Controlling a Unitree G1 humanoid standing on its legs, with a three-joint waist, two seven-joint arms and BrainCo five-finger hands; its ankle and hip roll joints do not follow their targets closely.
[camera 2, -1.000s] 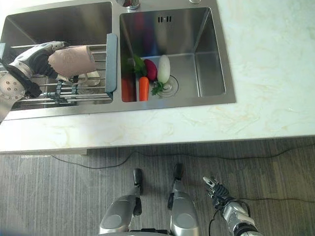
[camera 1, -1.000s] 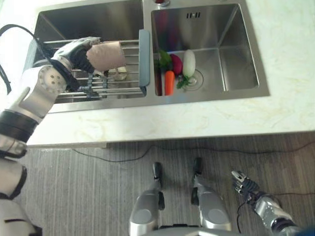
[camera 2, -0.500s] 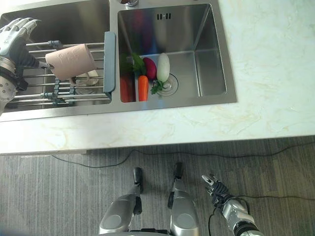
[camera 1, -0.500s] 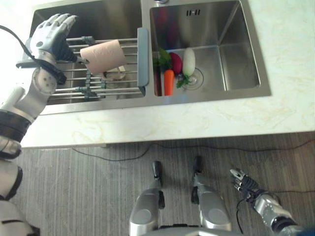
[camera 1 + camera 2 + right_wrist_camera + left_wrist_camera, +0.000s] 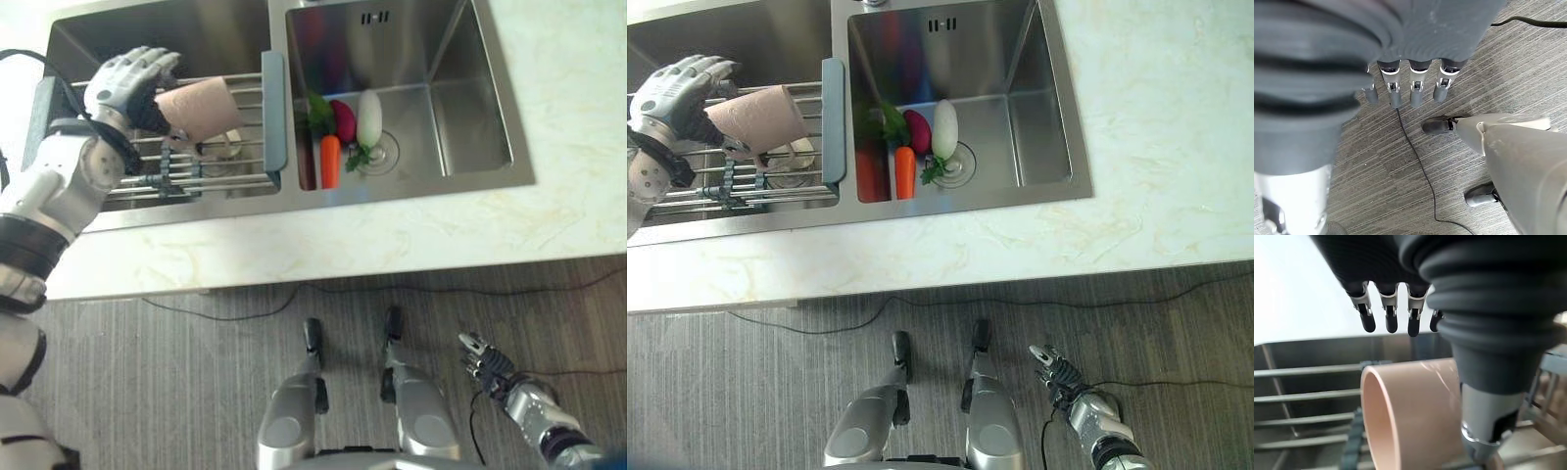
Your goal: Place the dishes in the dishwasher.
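Resting on the rack (image 5: pixel 211 166) upper left, pink cup (image 5: pixel 201 108) looks placed; left hand (image 5: pixel 127 83) spread open beside it, holding nothing; right hand (image 5: pixel 487 364) relaxed, empty, lower right.

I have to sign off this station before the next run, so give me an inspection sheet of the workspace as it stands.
Surface: pale marbled counter with a steel double sink.
Job's things: pink cup lying on its side on the wire rack over the left basin.
Clutter: carrot, white radish, red vegetable and greens in the right basin.
Hands: left robot hand open beside the cup; right robot hand low over the floor, fingers relaxed.
Cables: thin black cable along the floor under the counter.
Surroundings: grey striped floor.
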